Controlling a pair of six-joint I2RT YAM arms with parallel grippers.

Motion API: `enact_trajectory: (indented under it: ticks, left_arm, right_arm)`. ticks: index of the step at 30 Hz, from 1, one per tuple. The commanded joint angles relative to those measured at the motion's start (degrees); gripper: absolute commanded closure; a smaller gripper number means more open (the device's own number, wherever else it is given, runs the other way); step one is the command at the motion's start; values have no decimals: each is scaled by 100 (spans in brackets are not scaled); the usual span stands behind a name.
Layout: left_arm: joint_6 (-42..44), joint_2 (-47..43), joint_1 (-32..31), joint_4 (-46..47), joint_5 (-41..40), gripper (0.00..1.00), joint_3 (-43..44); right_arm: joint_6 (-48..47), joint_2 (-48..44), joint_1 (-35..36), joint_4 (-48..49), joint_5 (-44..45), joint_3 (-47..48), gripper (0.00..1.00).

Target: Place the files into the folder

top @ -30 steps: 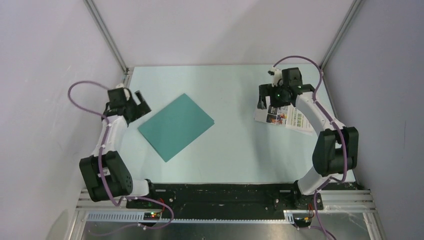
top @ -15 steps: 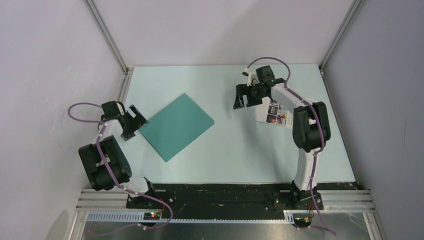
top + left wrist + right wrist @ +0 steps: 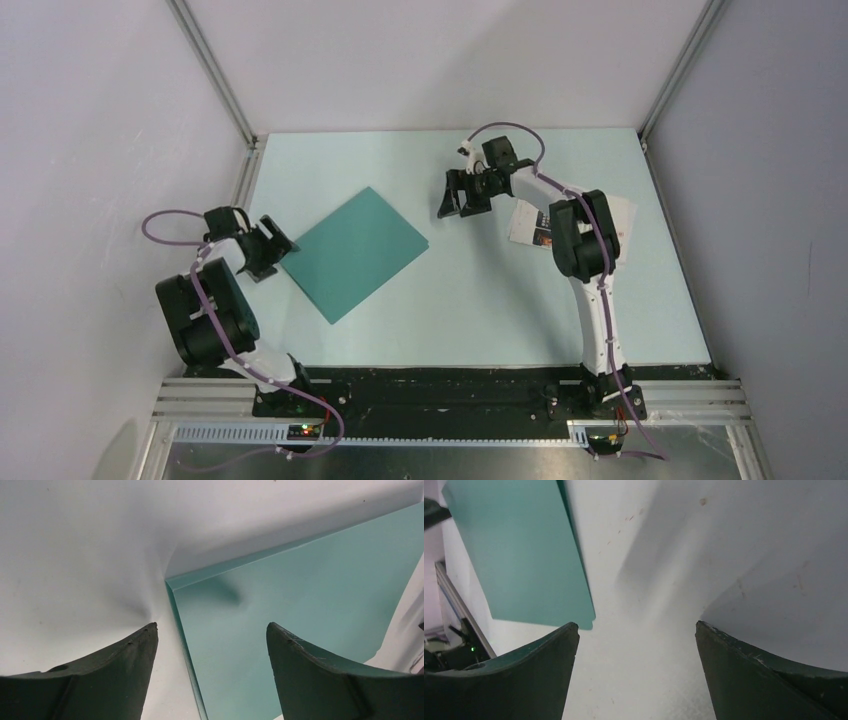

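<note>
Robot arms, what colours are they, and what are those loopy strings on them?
The left arm and right arm both have white tube-like links joined by chunky black joints. A thin purple cable loops along each. The fingers are dark, curved and pointed.

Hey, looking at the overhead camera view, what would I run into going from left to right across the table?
left end effector, open at the folder's left corner → folder, teal and lying flat → right end effector, open over bare table → files, partly hidden under the right arm
</note>
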Motion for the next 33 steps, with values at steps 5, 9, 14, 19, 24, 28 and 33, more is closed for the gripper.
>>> enact_trajectory:
  ticks: [5, 9, 14, 19, 24, 28, 33]
  left_arm:
    - [-12, -223, 92, 188, 606, 18, -271]
    - [36, -150, 98, 284, 721, 19, -289]
    - [-32, -75, 98, 438, 1014, 25, -293]
    - [-123, 72, 94, 586, 1248, 30, -313]
    - [-487, 344, 89, 1128, 2170, 33, -457]
    - [-825, 631, 25, 1851, 2944, 34, -633]
    - [-1020, 1163, -86, 2355, 3653, 32, -527]
  right_arm:
    - [229, 312, 191, 266, -178, 338, 8]
    - [224, 314, 192, 260, -62, 333, 8]
    - [187, 254, 196, 267, 26, 221, 8]
    - [138, 225, 206, 244, 98, 198, 7]
    - [4, 150, 237, 188, 202, 121, 5]
    - [-255, 105, 286, 75, 172, 35, 4]
    - [-402, 178, 314, -74, 89, 63, 5]
